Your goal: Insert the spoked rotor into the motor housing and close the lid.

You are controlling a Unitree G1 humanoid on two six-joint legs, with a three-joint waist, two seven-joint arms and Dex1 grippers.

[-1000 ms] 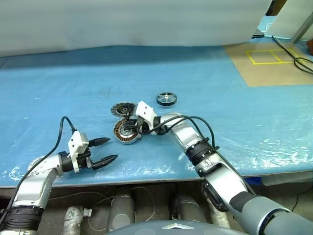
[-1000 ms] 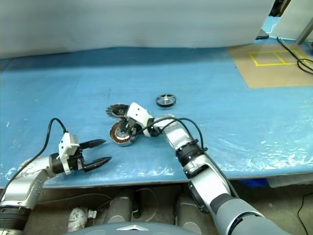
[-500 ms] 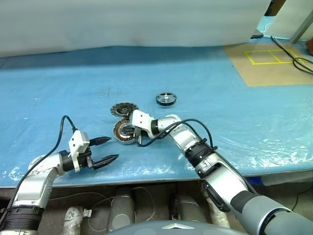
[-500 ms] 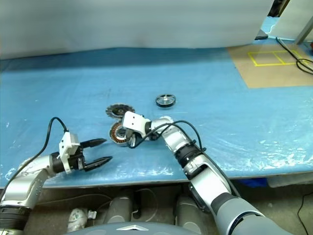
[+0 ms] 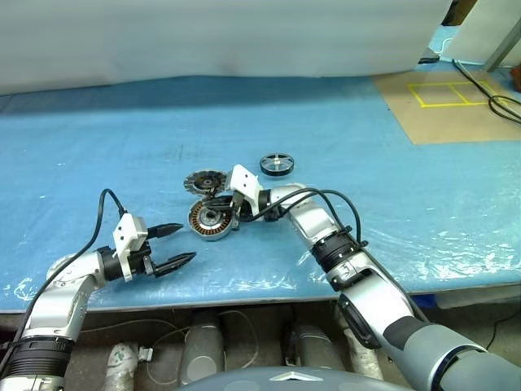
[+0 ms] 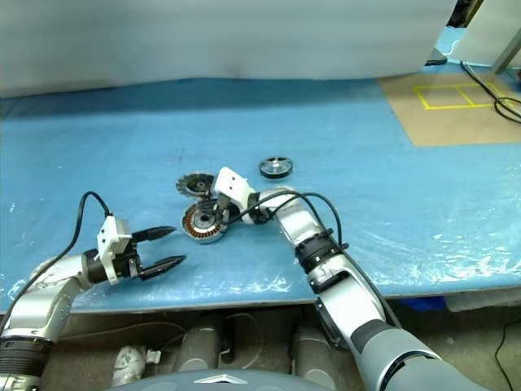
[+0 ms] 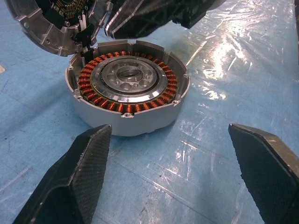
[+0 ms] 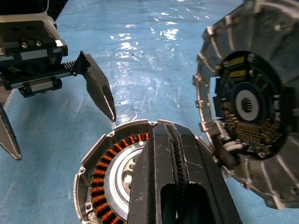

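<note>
In the left eye view, nothing bears readable writing; the motor housing [image 5: 210,220] lies mid-counter [image 5: 391,187], the lid [image 5: 203,181] at its 12 o'clock, the spoked rotor [image 5: 278,164] at its 2 o'clock, and the closed right tool [image 5: 220,213], lower half a second ago, has risen slightly above it. In the left wrist view, the left tool [image 7: 180,175] gapes wide and empty before the housing. In the right wrist view, the lid leans tilted beside the housing.

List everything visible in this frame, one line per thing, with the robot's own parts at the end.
Round silvery-grey motor housing with copper-orange windings: one, on the blue sheet, lying open at table centre.
Round grey ribbed metal lid: one, just behind the housing, touching its rim.
Small dark spoked rotor with shiny rim: one, farther back, apart from both.
Blue plastic-covered table: one.
Brown board with yellow tape square: one, far right corner.
Left gripper: open, near the front edge, facing the housing.
Right gripper: shut, over the housing.
</note>
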